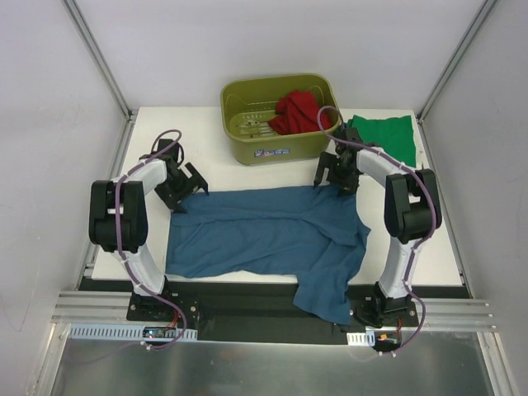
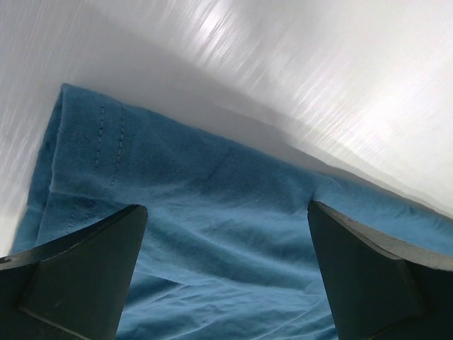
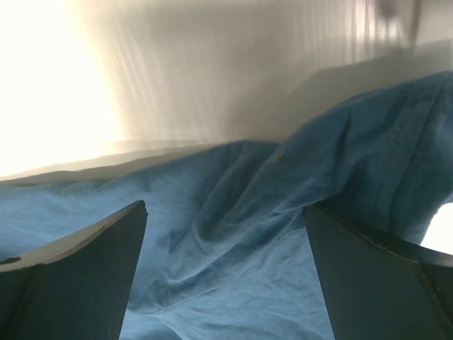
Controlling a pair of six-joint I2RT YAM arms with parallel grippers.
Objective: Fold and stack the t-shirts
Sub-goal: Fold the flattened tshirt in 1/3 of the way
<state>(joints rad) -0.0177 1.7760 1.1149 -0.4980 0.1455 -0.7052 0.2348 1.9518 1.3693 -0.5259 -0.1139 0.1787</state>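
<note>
The left arm (image 1: 132, 223) holds its jaws wide apart, and nothing is in them. They hang just over the far left corner of the teal-blue t-shirt (image 1: 272, 235). In the left wrist view the blue cloth fills the space under and between these jaws. A sewn edge with lines of small stitches runs past the left jaw. Beyond the jaws there is only bare white table (image 1: 429, 247).

The right arm (image 1: 408, 214) holds its jaws wide apart too, and they grip nothing. They hang over the far right corner of the same shirt. In the right wrist view the cloth under these jaws is bumpy, and it rises in a soft fold past the right jaw (it looks a bit crumpled there).

The blue shirt lies spread out between the two sets of jaws and back toward the arm bases. One part of it hangs over the near edge of the table, behind the right jaws.

The olive-green tub (image 1: 247, 148) sits just beyond the right jaws, a little to their left. The red t-shirt (image 1: 299, 111) lies in a heap inside it. The bright green t-shirt (image 1: 388, 136) lies flat on the table, beyond the right jaws and to their right.
</note>
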